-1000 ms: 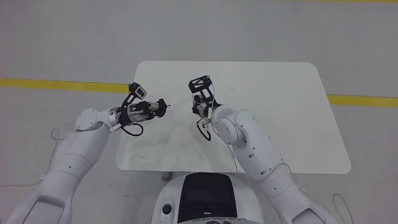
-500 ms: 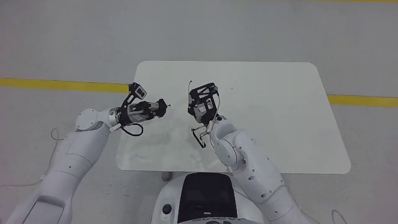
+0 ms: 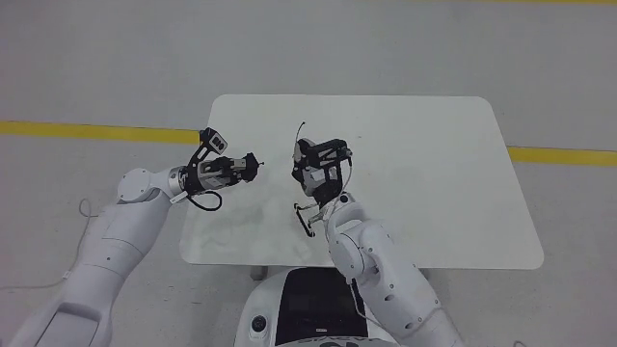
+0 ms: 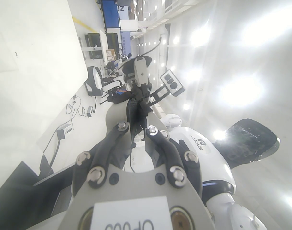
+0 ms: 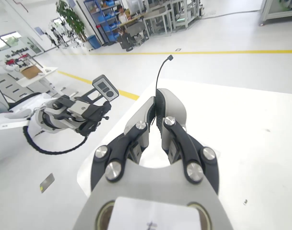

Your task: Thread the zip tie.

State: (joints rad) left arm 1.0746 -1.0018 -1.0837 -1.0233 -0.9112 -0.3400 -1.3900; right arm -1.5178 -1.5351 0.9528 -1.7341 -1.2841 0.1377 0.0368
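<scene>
1. well, the right fingers are closed on the black zip tie and grip it near one end.
2. the rest of the zip tie comes out beyond the fingertips, a little curved. its small square head is free in the air.
3. in the top view the zip tie points away from the robot. it is held above the left half of the white table.
4. the left fingers are pressed together. i cannot tell if something thin is between them.
5. in the top view, both pairs of fingers are over the left part of the table and face one another. they are near but apart, and the left fingers are beside the zip tie without touching it.
</scene>
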